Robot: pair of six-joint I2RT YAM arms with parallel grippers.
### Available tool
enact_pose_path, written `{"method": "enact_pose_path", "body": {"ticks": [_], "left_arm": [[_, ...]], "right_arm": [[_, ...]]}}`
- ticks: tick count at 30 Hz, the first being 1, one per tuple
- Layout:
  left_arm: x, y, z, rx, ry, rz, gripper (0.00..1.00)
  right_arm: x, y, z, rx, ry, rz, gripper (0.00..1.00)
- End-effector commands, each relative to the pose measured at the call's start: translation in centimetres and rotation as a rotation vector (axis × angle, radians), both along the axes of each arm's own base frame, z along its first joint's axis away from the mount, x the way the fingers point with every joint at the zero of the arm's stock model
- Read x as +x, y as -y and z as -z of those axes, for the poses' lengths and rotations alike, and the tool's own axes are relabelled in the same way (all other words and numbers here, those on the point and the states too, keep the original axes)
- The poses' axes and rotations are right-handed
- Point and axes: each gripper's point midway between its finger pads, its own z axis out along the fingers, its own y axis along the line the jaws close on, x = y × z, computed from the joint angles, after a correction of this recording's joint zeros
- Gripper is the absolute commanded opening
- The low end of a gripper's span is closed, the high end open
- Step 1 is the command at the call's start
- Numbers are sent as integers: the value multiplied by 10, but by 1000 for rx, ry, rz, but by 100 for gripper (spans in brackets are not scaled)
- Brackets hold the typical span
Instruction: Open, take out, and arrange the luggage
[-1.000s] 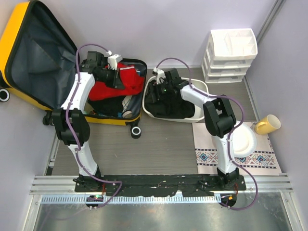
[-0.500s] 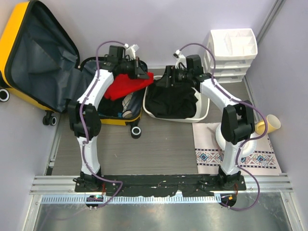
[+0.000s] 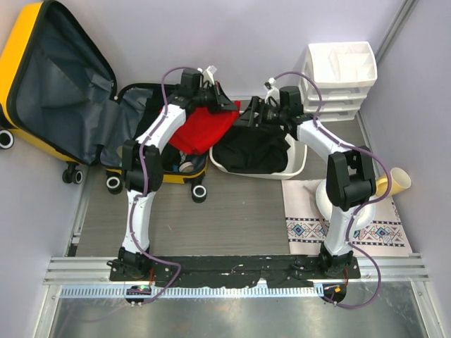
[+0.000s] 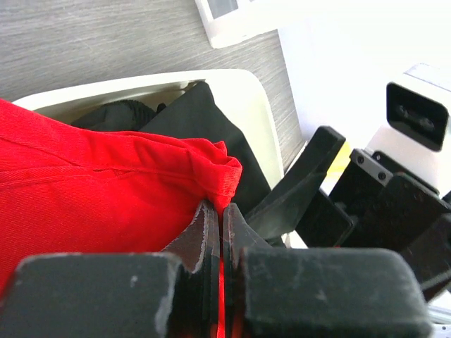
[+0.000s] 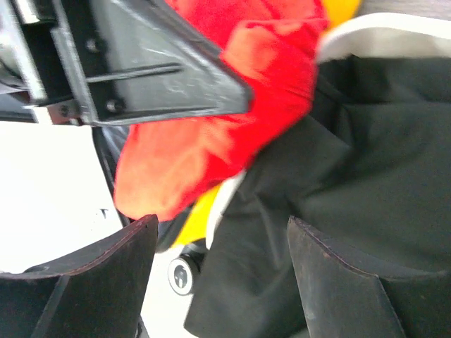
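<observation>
The yellow luggage (image 3: 15, 53) lies open at the back left, its grey-lined lid leaning on the wall. My left gripper (image 3: 225, 105) is shut on a red garment (image 3: 204, 127), which hangs over the gap between the suitcase's edge and the white basin (image 3: 299, 160). In the left wrist view a fold of the red garment (image 4: 106, 190) is pinched between the closed fingers of the left gripper (image 4: 221, 218). My right gripper (image 3: 249, 113) faces it, open, above a black garment (image 3: 254, 151) in the basin. In the right wrist view nothing sits in the right gripper (image 5: 222, 239), with the red garment (image 5: 232, 105) just beyond.
A white drawer organizer (image 3: 338, 77) stands at the back right. On the right lies a patterned mat (image 3: 377, 236) with a white bowl (image 3: 359, 204) and a yellow cup (image 3: 394, 182). More clothes (image 3: 184, 158) remain in the suitcase base. A suitcase wheel (image 5: 182, 274) shows below the right gripper.
The left gripper lifted the red garment out of the suitcase and carried it right toward the basin. The right gripper rose off the black garment, opening wider, and now faces the left one.
</observation>
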Motion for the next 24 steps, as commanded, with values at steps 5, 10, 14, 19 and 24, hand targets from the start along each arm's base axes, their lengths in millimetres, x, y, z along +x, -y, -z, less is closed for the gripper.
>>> {"method": "enact_pose_path", "body": {"ticks": [5, 10, 14, 19, 24], "left_arm": [[-6, 29, -70, -143, 170, 60, 0], [-5, 29, -79, -160, 193, 54, 0], [-2, 30, -84, -176, 207, 45, 0], [-6, 25, -91, -170, 235, 70, 23], [8, -37, -97, -52, 296, -27, 67]], "right_arm": [[18, -52, -42, 170, 114, 17, 76], [24, -70, -24, 154, 88, 23, 70], [27, -73, -17, 143, 66, 50, 62], [30, -66, -32, 166, 82, 56, 1], [24, -32, -65, 168, 120, 48, 1]]}}
